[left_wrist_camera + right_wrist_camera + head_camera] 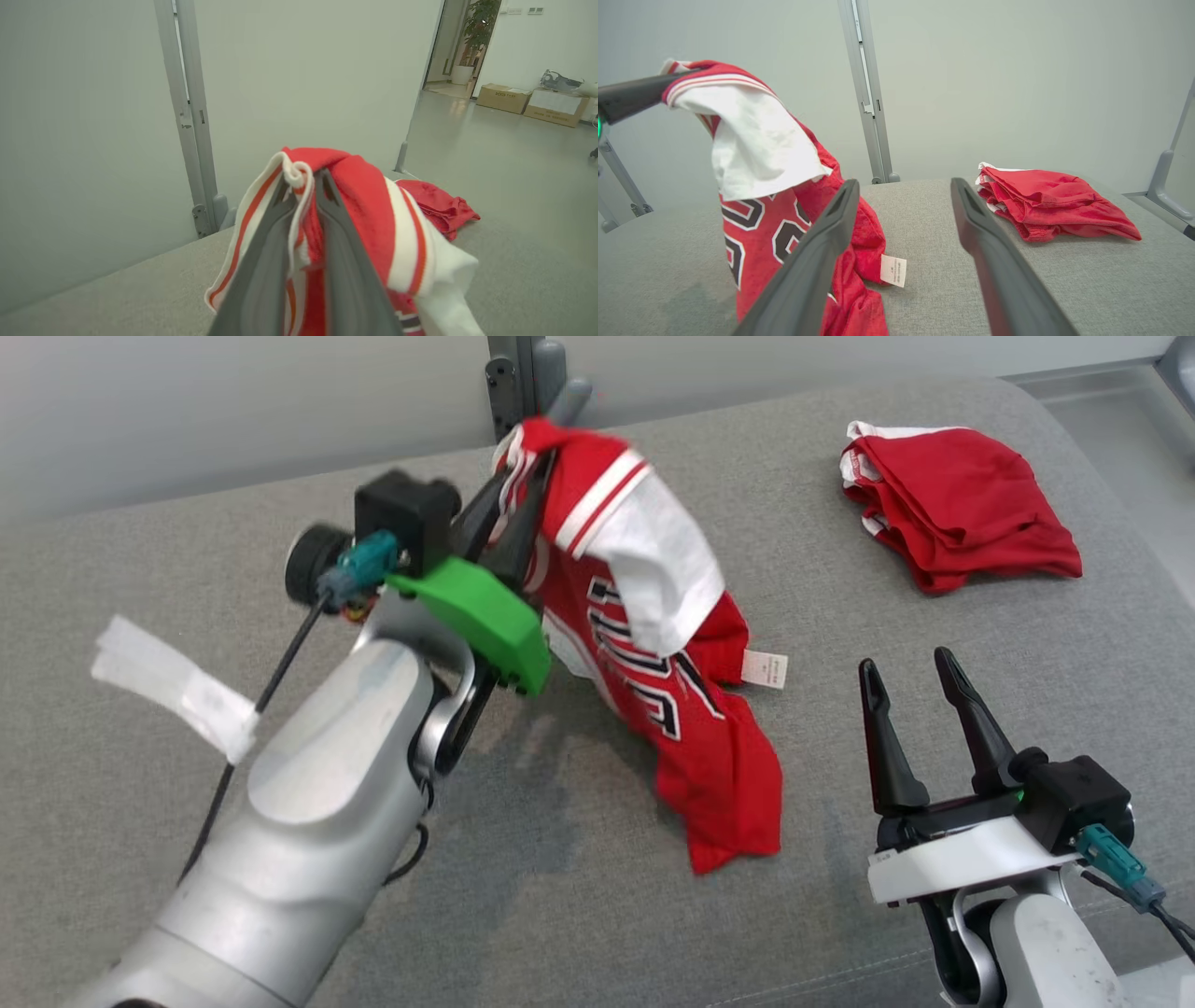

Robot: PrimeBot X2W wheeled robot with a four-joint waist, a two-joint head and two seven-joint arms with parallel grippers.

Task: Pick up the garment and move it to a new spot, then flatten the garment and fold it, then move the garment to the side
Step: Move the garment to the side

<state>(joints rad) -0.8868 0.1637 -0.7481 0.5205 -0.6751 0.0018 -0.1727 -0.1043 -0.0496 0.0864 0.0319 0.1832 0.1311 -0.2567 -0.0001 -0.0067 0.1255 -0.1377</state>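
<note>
The left gripper is clenched on the striped edge of the red jersey, holding it up over the grey table, where the jersey's lower end rests. The right gripper hangs released, fingers spread, near that end. Another red garment lies folded at the far right

The garment is bright red with a white sleeve, red-and-white striped trim, black characters outlined in white and a small white label. The folded cloth at the far right is the same red with a white edge, and the table is a plain flecked grey. The left tool has dark grey fingers and a bright green bracket, and the right tool has black fingers on a white mount.
</note>
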